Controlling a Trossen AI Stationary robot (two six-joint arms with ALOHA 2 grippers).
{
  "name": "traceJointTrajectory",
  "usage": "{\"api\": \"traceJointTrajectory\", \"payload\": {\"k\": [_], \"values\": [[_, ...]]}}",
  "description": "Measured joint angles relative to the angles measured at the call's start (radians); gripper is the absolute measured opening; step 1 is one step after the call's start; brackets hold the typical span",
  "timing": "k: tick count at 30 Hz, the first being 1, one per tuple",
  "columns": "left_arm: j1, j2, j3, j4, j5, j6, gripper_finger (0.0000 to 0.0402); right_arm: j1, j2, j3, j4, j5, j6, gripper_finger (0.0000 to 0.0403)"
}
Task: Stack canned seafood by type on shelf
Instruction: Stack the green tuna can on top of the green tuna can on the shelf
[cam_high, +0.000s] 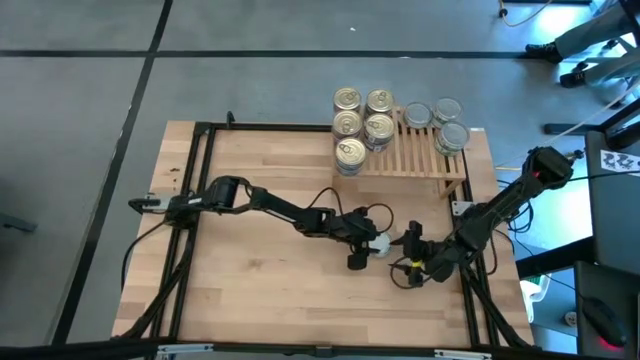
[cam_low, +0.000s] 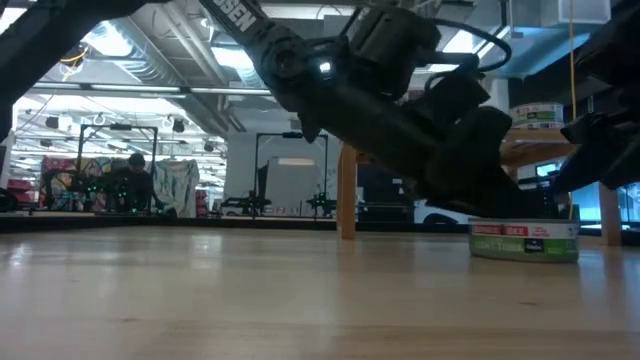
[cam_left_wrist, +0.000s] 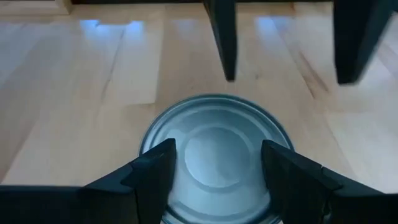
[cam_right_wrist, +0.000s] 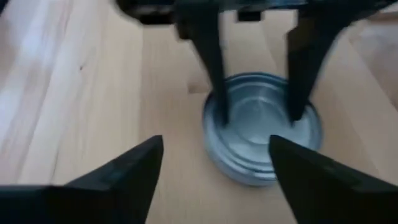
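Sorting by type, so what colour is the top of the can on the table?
Plain silver-grey, no gold pull-tab; the can shows best in the left wrist view.

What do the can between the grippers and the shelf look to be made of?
Can: apparently metal, a plain silver-grey top with stamped rings and a soft sheen, and a printed label band around its side. Shelf: light unpainted wood slats, going by the pale colour.

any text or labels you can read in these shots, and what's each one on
"SEN": white letters on the dark arm in the low view, cut off by the picture's edge.
Can on the table: green and red side label, print too blurred to read.
Tins on the shelf: tops show no readable text.
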Motion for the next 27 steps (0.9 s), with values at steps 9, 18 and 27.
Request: {"api": "traceJointTrajectory", "payload": {"k": [9,18,27], "values": [[0.031,0.072,0.007,0.057,0.067,-0.075,0.0237,0.000,0.166,0.005,0.137,-0.011,-0.244,0.0338],[0.075,0.119,0.009,0.150,0.214,-0.244,0.0237,0.000,0.215,0.040,0.075,0.073,-0.539,0.0316],[0.081,0.120,0.009,0.162,0.232,-0.289,0.0237,0.000,0.216,0.066,-0.025,0.086,-0.645,0.0298]]}}
